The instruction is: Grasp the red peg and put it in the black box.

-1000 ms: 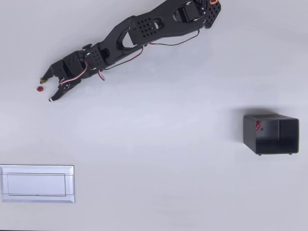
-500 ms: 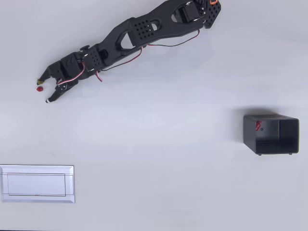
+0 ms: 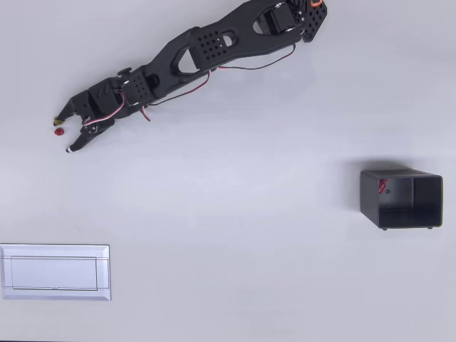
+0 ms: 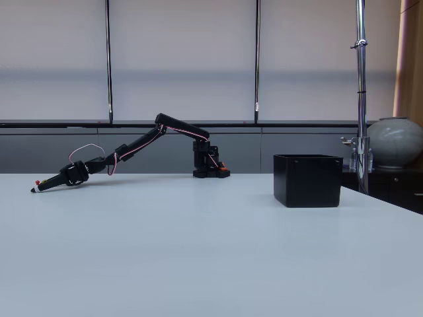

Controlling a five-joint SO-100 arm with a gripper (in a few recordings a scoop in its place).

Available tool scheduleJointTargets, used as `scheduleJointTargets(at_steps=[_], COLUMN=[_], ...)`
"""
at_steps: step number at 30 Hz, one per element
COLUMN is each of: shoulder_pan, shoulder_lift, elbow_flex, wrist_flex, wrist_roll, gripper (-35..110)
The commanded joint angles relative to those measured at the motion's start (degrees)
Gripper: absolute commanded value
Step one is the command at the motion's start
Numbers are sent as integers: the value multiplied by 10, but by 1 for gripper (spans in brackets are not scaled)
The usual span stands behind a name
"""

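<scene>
At the upper left of the overhead view the gripper (image 3: 64, 134) lies stretched out low over the table (image 3: 228, 271), its jaws parted with one tip above and one below the red peg (image 3: 58, 131) — the peg sits between them, close to the mouth, and whether either finger touches it is too fine to tell. Nothing is grasped yet. In the fixed view the gripper (image 4: 37, 187) reaches to the far left of the frame, almost down on the table surface.

The black box (image 3: 401, 199) stands well apart, at the right of the overhead view, open upward; a small red piece (image 3: 382, 187) shows at its inner left wall.

The peg looks tiny, rigid and very light — likely to skid or flick away if one finger meets it first. The best hold is probably across its round body, squarely between the fingertips, closing slowly.

A flat white panel (image 3: 55, 272) lies at the lower left.
</scene>
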Motion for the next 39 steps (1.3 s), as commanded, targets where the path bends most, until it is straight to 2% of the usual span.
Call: scheduleJointTargets(at_steps=[1, 5, 27, 39], shoulder_pan=[19, 19, 16, 15], shoulder_lift=[9, 8, 11, 13], elbow_flex=[24, 36, 39, 36], wrist_flex=[37, 62, 59, 53], wrist_roll=[-4, -2, 7, 14], gripper=[25, 23, 12, 0])
